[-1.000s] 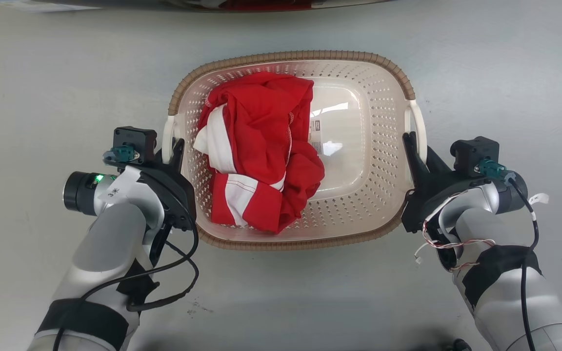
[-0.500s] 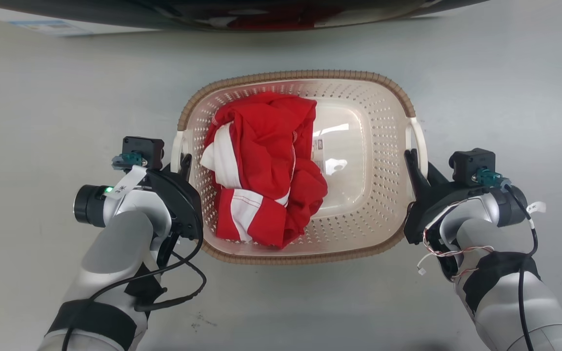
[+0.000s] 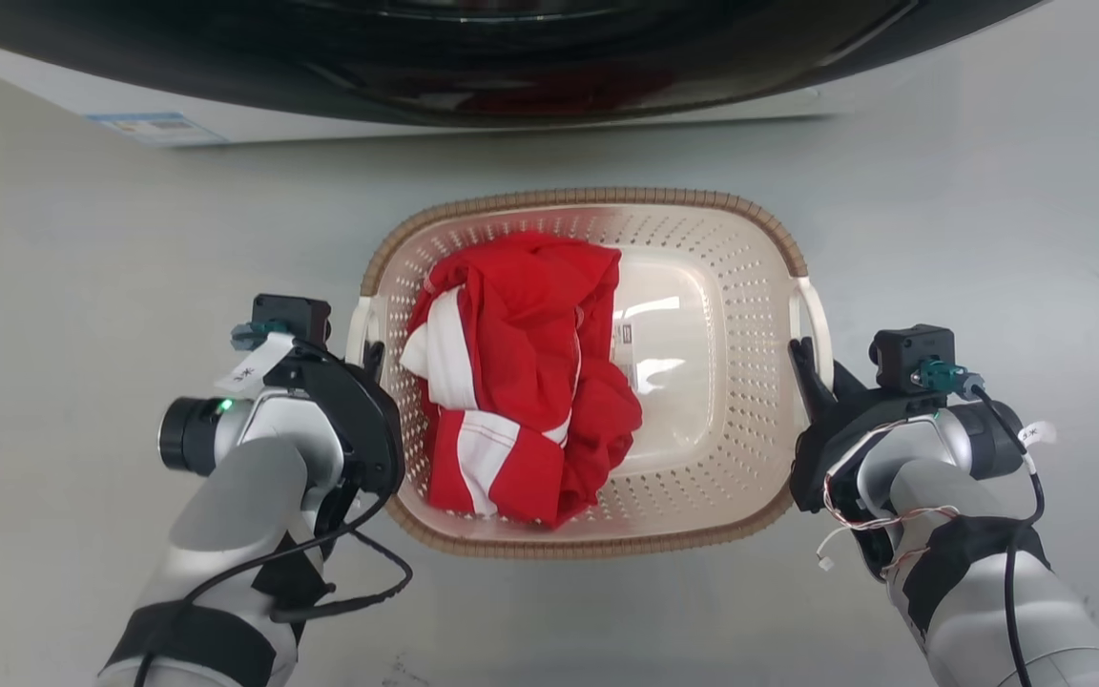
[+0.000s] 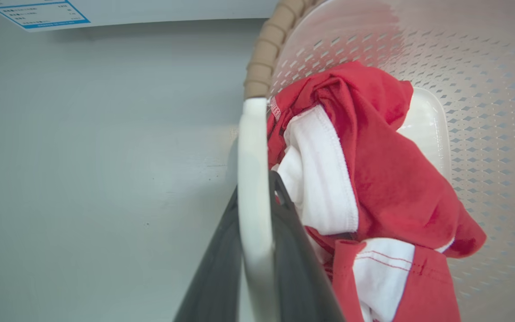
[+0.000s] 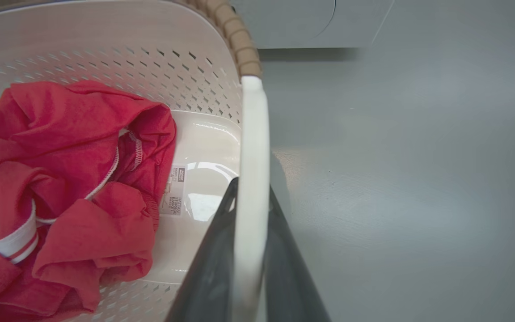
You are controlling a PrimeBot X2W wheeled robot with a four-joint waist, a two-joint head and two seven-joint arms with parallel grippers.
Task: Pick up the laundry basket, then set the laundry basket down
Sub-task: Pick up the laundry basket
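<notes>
Holding both white handles, you have the laundry basket (image 3: 750,286) in the middle of the frame, on or just over the grey floor (image 3: 82,286); you cannot tell which. Your left end effector (image 3: 368,355) is shut tight on the left handle (image 4: 253,147), one dark finger on each side. Your right end effector (image 3: 805,355) grips the right handle (image 5: 253,134) the same way. The red and white cloth (image 3: 521,382) lies in the left half of the basket. Since a second ago the whole picture has slid: the dark washer (image 3: 511,57) now shows big along the top of the frame, and the basket sits lower. That is your head camera moving, not the basket slipping. Both grips look unchanged. So the pick-up seems under way, and the set-down comes after.
</notes>
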